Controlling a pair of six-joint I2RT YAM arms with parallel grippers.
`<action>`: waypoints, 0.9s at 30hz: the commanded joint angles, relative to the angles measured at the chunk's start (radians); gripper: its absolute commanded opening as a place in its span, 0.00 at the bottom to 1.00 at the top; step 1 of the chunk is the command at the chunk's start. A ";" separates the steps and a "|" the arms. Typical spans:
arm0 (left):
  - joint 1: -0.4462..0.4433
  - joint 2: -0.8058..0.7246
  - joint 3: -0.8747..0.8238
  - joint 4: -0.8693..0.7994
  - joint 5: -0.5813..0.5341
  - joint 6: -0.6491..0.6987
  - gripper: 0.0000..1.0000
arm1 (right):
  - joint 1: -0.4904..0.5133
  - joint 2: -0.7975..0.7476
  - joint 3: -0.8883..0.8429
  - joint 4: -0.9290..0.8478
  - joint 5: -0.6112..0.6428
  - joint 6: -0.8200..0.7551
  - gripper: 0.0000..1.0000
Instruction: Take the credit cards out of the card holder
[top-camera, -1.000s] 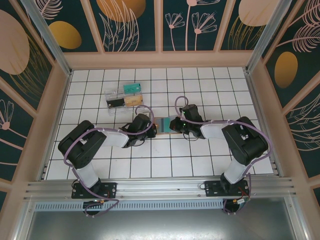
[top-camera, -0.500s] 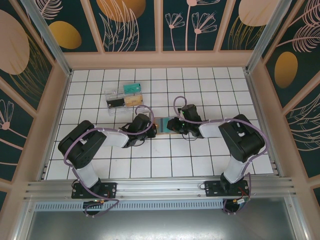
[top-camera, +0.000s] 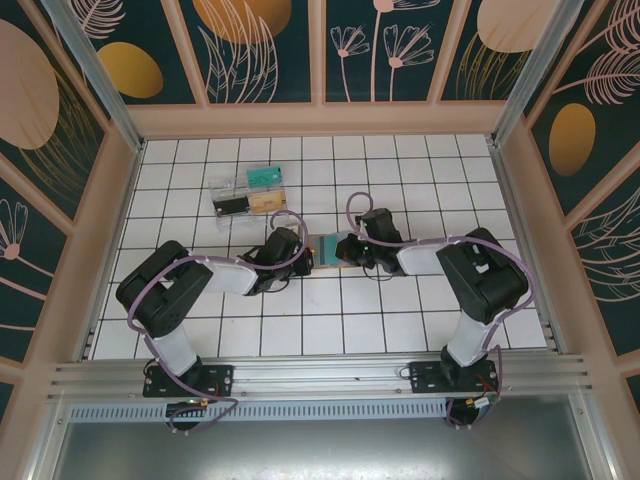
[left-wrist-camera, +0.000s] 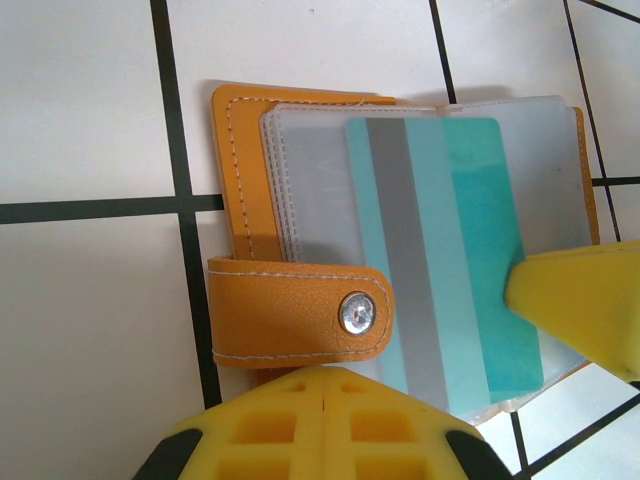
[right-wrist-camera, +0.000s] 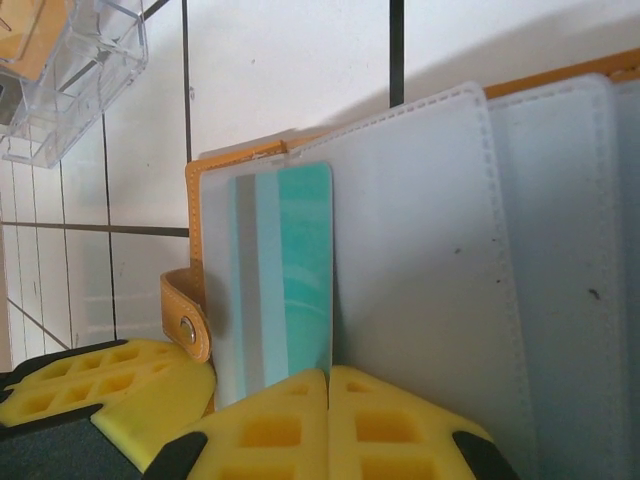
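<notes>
Both jaws shut: left gripper (left-wrist-camera: 322, 388) bears on the card holder (left-wrist-camera: 240, 190) at 9 o'clock, right gripper (right-wrist-camera: 328, 388) touches the teal card (right-wrist-camera: 285, 270). I'd slide it out slowly, with the holder held down.

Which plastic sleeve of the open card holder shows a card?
The sleeve beside the snap strap: it shows a teal card with a grey stripe. The other sleeves look empty.

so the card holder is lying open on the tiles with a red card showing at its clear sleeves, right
Not red: the card is teal with a grey stripe, as the left wrist view shows. The card holder does lie open on the tiles, clear sleeves showing.
</notes>
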 joint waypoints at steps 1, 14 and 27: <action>0.003 0.007 -0.003 -0.057 -0.002 0.006 0.00 | -0.018 -0.048 -0.045 -0.015 0.039 -0.006 0.00; 0.003 -0.008 -0.010 -0.062 -0.005 0.008 0.00 | -0.117 -0.181 -0.161 0.014 0.004 -0.015 0.00; 0.003 -0.205 0.001 0.039 0.086 -0.059 0.58 | -0.111 -0.431 -0.195 0.070 -0.052 -0.126 0.00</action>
